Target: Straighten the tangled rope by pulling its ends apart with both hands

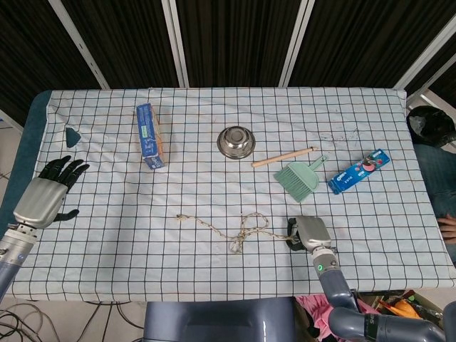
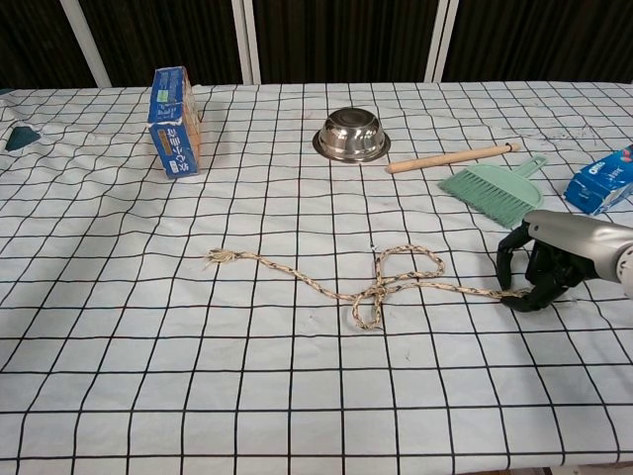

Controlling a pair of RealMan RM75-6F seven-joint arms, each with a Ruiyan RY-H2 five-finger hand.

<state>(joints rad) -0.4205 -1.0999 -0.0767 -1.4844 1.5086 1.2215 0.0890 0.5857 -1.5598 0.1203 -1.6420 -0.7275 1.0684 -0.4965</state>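
My right hand (image 2: 542, 269) grips the braided, knotted rope (image 2: 376, 287); my left hand (image 1: 44, 194) hangs open over the checked-cloth bench (image 1: 178, 256).

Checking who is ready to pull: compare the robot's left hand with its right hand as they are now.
The left hand sits at the table's left edge, far from the rope, fingers apart, holding nothing. The right hand is down on the cloth with its fingers curled around the rope's right end. The rope's frayed left end lies free. The left hand shows only in the head view; the right shows in both. Both have grey backs and dark fingers.
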